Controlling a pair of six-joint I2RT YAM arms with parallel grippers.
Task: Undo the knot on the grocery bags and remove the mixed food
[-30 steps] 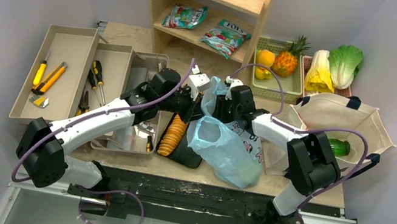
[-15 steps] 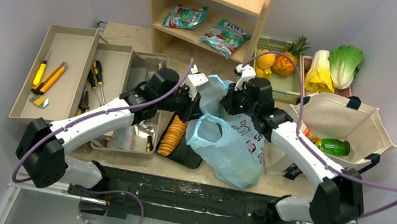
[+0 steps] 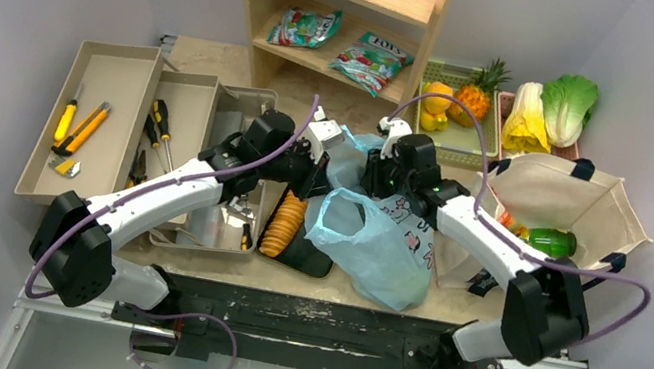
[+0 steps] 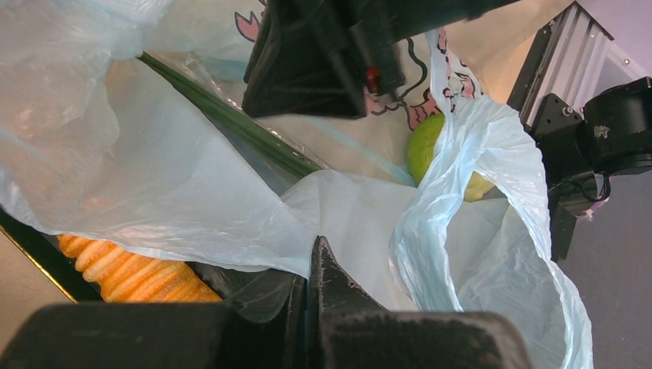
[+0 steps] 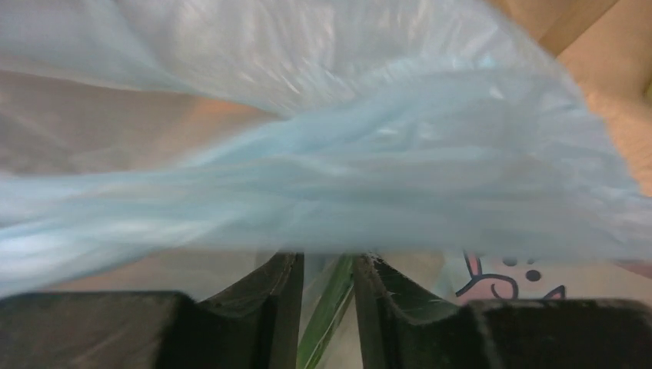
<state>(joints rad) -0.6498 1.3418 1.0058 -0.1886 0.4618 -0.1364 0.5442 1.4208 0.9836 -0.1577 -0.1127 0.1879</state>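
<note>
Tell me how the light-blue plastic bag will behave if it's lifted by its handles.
Likely floppy: the light-blue plastic bag is thin, crumpled film, so it should sag rather than hold shape. Probably bottom-heavy: a green apple shows inside and may roll as the film shifts. Its glossy surface could slip.

L arm (image 3: 163, 196), R arm (image 3: 481, 240) reach fwd, wrists inward; L tool (image 4: 311, 257) pinched shut; R tool (image 5: 328, 265) slim gap, grip unclear
</note>
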